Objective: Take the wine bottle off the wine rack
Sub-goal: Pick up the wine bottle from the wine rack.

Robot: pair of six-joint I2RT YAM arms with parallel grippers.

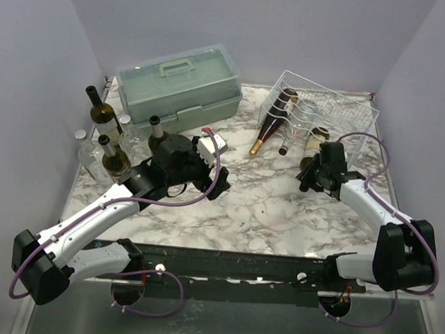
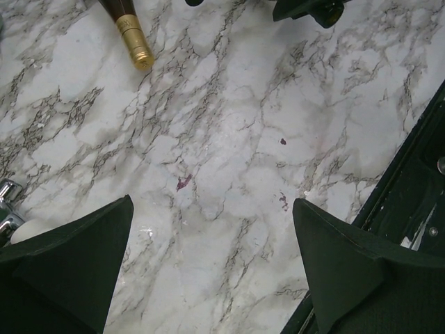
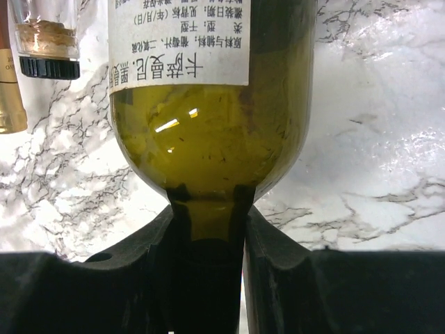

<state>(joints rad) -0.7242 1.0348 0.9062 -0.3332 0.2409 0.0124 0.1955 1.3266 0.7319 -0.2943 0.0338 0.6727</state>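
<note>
- Slack on your left: left gripper (image 2: 212, 202) hangs spread and empty over mid-bench marble.
- Your right gripper (image 3: 208, 219) clamps the wine bottle (image 3: 208, 125) by its neck; it lies in the wine rack (image 1: 341, 106), far-right corner.
- Grasp looks made; next, pull neck-first.

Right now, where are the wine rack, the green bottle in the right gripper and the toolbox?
wine rack (image 1: 360, 115): top external view, bare wire grid on its right side.
green bottle (image 3: 208, 153): right wrist view, glass shoulder below the label.
toolbox (image 1: 179, 84): top external view, lid.
</note>
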